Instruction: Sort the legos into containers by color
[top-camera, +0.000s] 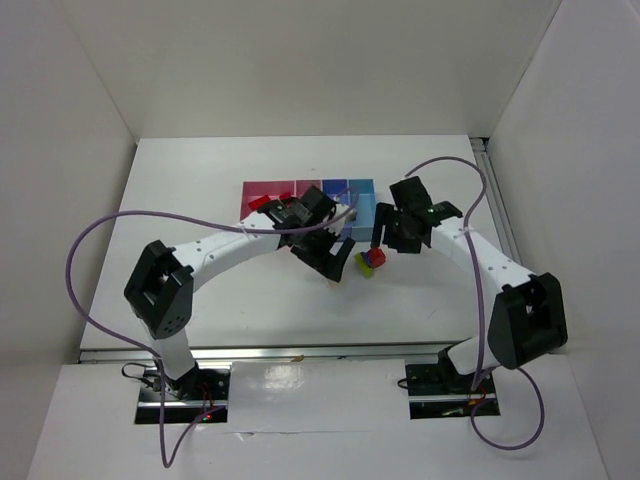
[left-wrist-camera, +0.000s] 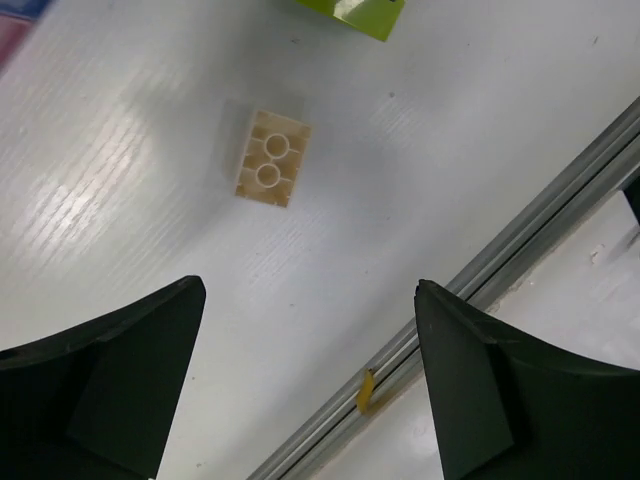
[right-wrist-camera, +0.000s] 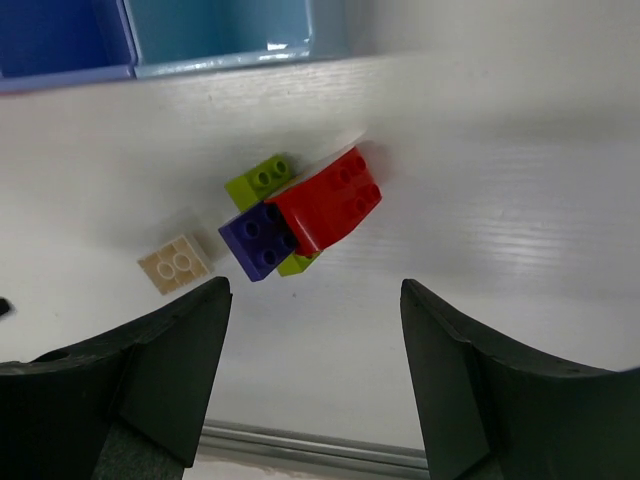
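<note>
Left tool (left-wrist-camera: 308, 300): jaws spread wide, gripping nothing; hangs low over the white tabletop (left-wrist-camera: 120, 200)
Right tool (right-wrist-camera: 315, 290): jaws wide apart, empty; poised above the tabletop, just short of the clump
Cream brick (left-wrist-camera: 272, 158): alone on the tabletop beyond the left tool, hollow underside up; just beside the clump, not touching it
Clump (right-wrist-camera: 300, 215): red brick (right-wrist-camera: 330, 205), dark blue brick (right-wrist-camera: 258, 238) and lime green pieces (right-wrist-camera: 262, 180) joined; lies on the tabletop in front of the light blue bin (right-wrist-camera: 225, 30)
Containers (top-camera: 268, 187): joined row farthest back; pink, pink, periwinkle bin (right-wrist-camera: 60, 35), light blue; red pieces (top-camera: 258, 202) at the pink end, partly hidden by the left arm
</note>
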